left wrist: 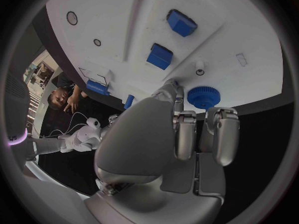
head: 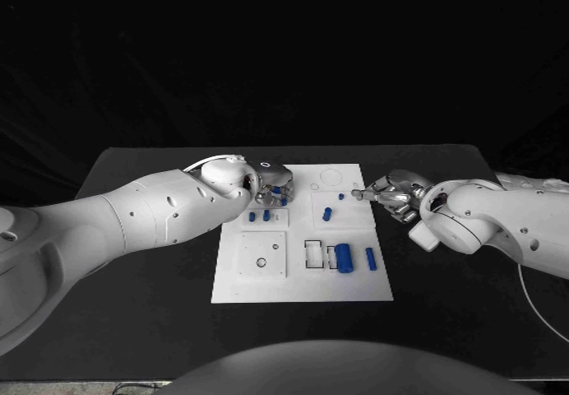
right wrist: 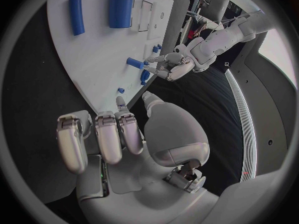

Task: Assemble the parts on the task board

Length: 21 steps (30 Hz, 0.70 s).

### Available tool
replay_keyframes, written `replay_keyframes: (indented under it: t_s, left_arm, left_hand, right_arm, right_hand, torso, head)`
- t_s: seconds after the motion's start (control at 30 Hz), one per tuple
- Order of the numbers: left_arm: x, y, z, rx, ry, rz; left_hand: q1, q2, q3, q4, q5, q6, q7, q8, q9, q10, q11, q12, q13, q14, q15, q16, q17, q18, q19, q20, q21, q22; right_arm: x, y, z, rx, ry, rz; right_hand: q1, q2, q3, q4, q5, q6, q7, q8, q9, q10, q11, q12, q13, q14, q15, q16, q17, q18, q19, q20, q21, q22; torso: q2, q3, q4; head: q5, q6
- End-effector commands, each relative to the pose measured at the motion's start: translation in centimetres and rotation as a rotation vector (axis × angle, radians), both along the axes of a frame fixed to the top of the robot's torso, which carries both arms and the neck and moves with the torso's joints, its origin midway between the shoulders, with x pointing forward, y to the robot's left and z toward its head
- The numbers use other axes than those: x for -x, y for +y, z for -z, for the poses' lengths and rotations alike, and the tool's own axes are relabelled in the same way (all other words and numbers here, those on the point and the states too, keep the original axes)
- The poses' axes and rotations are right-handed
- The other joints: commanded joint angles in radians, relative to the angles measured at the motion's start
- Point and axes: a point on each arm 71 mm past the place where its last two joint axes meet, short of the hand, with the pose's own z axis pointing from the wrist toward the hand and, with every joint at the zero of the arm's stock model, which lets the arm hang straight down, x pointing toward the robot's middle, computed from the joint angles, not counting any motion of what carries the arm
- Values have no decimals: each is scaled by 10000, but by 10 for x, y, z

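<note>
Board: white task board lies in the middle of the black table, long sides running away from the robot.
Gear: blue toothed wheel sits at the board's far-left corner, directly under the left hand.
Left hand: over the far-left corner; fingers curl down toward the gear, and whether they pinch it cannot be told.
Right hand: at the board's right edge, far half; fingers curled together, nothing seen in them; a fingertip reaches toward a small blue peg.
Handling: parts look like small rigid plastic, light and smooth, likely to slip or tip if nudged; the gear is best taken by its toothed rim from opposite sides; the pegs by their sides.
Seated blocks: two blue blocks stand just near of the gear, close enough to crowd fingers coming down.
Loose stock: a wide blue cylinder and a slim blue bar lie at the near-right part of the board, beside an open rectangular slot.
Plate: square inset with a small hole at the near-left part.
Obstruction: the left hand itself hides the gear's seat from overhead.
</note>
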Motion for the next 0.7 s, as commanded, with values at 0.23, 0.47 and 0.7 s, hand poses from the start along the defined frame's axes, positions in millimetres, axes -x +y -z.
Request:
replay_keyframes:
  t_s: [0.23,0.47,0.7]
  left_arm:
    - [3,-1,3,-140,-165,116]
    - [3,-2,4,-212,-85,132]
    - [3,-3,4,-276,-14,159]
  left_hand:
    - [-114,6,168,6,7,209,26,110,-3,309,28,54,9,1057,106,26,2635,-76,1016,-30,24,2634]
    - [-139,-41,249,-29,6,417,48,183,20,501,30,61,11,1057,129,26,2635,-76,1016,-29,24,2634]
    - [-153,-73,309,-70,5,617,36,254,49,634,14,50,10,1057,116,26,2635,-76,1016,-27,24,2634]
  right_arm:
    - [1,1,1,16,113,-150]
    - [1,1,1,18,116,-150]
    - [1,2,1,9,127,-173]
  right_hand:
    - [-20,94,-49,31,56,7,104,67,10,1048,41,28,2635,1042,64,41,2633,-67,1048,80,45,2628]
    - [-20,94,-49,31,56,7,104,67,10,1048,41,28,2635,1042,64,41,2633,-67,1048,80,45,2628]
    - [-17,96,-54,33,59,15,105,76,15,1048,43,28,2635,1042,66,41,2633,-67,1048,82,45,2628]
  torso:
    - [-7,6,8]
    - [-5,2,2]
    - [-2,6,1]
  head:
    - [0,23]
    - [9,18]
    - [5,1]
